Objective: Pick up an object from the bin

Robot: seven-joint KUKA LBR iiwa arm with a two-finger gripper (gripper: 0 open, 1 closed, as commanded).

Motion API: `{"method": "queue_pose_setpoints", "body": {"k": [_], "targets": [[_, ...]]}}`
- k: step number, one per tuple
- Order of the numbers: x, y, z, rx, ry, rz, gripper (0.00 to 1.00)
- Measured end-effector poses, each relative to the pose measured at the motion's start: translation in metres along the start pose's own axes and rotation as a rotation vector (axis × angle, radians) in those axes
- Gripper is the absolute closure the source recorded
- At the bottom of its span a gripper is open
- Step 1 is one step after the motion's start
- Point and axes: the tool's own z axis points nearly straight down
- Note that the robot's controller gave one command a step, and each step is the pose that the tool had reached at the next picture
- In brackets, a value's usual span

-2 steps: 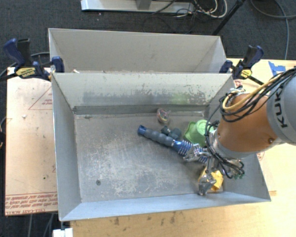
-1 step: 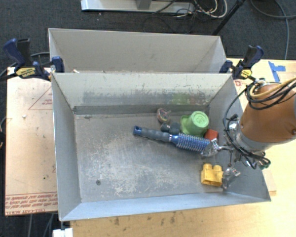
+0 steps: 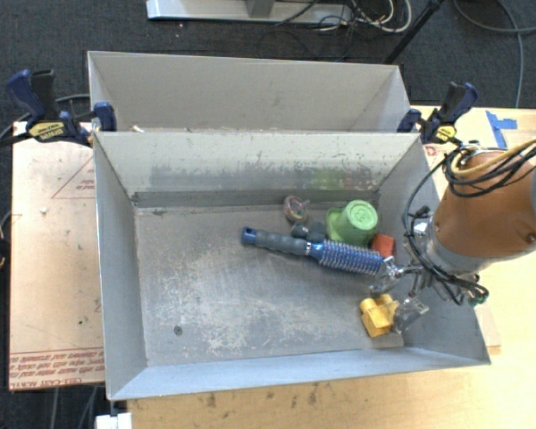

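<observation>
Hangs in the front-right corner of the bin (image 3: 250,155) with jaws parted, the small yellow block (image 3: 375,317) lying just beside them toward the view's lower left, nothing gripped.

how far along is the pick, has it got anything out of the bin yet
Done: the approach, since the gripper is low in the near right corner of the bin, next to a small yellow block. In hand: lining up on that block, which lies on the bin floor; no grasp is visible. Left: grasping and lifting something out. The blue brush and green cylinder lie farther back, apart from the gripper.
</observation>
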Motion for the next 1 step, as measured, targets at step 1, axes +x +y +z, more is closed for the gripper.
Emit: {"method": "queue_pose_setpoints", "body": {"k": [1], "targets": [[0.0165, -0.0001, -0.1633, 0.007, -0.004, -0.226, 1.0]]}}
